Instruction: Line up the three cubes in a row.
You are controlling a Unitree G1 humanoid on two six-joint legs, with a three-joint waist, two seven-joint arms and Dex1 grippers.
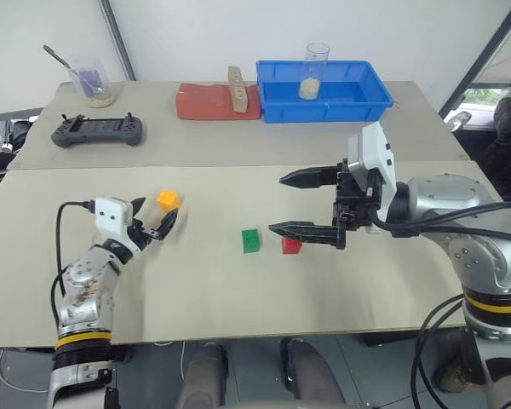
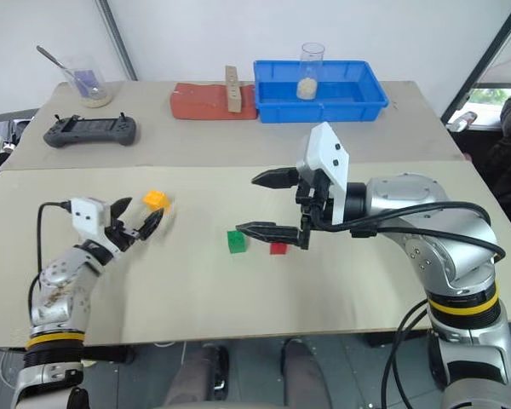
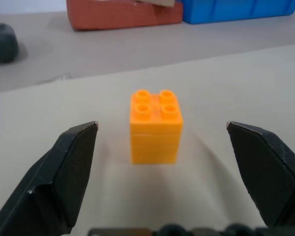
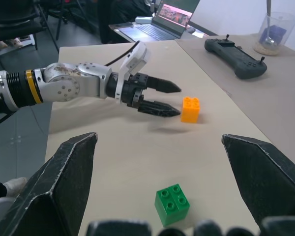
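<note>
Left gripper point(image 1: 156, 221) stood spread, empty, just short of the yellow-orange cube point(image 1: 168, 200) on the table's point(image 1: 204, 298) left side. Right gripper point(image 1: 291, 204), spread, part-hid the red cube point(image 1: 291, 246); green cube point(image 1: 251, 240) beside it, mid-table.

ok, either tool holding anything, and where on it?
Nothing held. Left tool open just short of the orange cube; right tool open above the red cube.

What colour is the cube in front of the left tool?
Yellow-orange cube, clearest in the left wrist view.

Bare table point(image 1: 196, 290) surrounds the orange cube point(image 1: 168, 200), with open space between it and the green cube point(image 1: 251, 240), which sits near the red cube point(image 1: 291, 245).
</note>
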